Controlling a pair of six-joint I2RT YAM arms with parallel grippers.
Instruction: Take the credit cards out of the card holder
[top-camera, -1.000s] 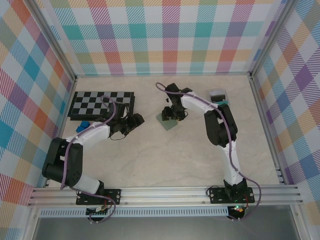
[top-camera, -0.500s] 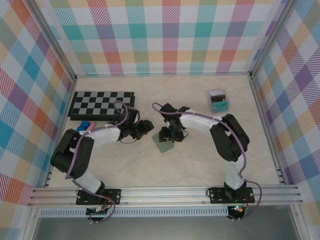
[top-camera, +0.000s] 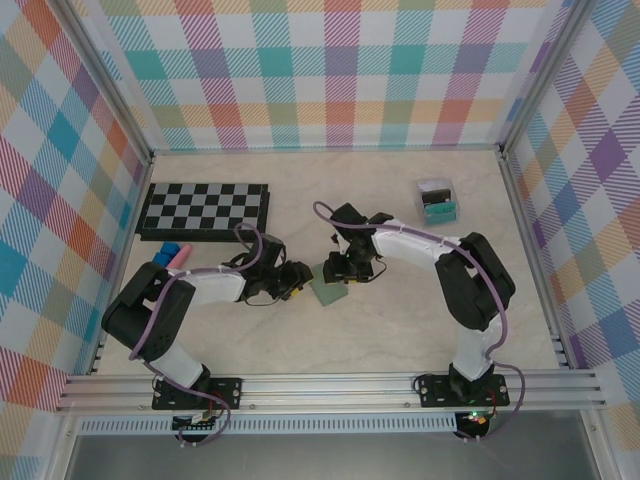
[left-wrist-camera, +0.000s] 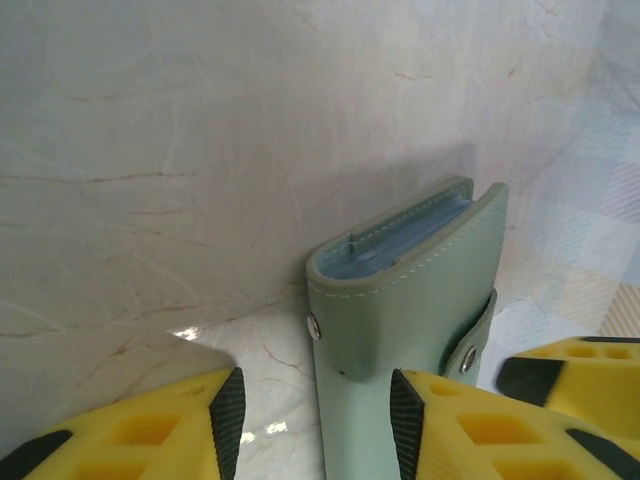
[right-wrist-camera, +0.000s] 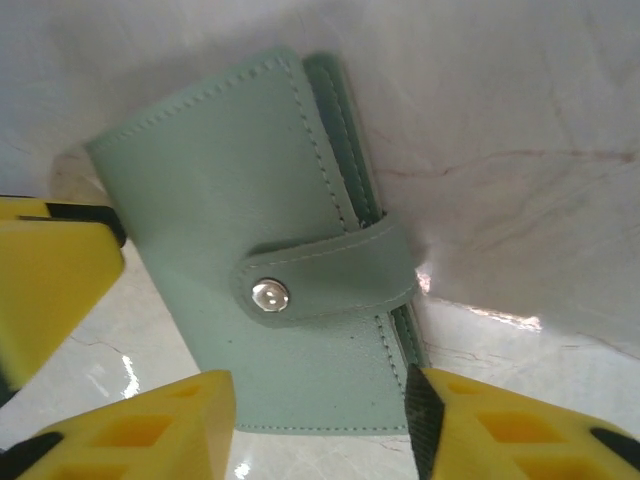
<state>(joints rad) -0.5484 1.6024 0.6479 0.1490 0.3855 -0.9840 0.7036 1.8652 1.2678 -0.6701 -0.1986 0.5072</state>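
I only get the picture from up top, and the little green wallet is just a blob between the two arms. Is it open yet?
Observer: No. The right wrist camera shows the wallet folded shut, its tab snapped down by a silver button.
Child: Is the right gripper squeezing it?
Observer: No, the right gripper is open, fingers apart, the wallet's edge showing between them.
Child: Can you see any cards?
Observer: Not clearly. The left wrist camera, over the open left gripper, looks into the wallet's end, where thin bluish layers show inside the fold; I can't tell if they are cards or pockets.
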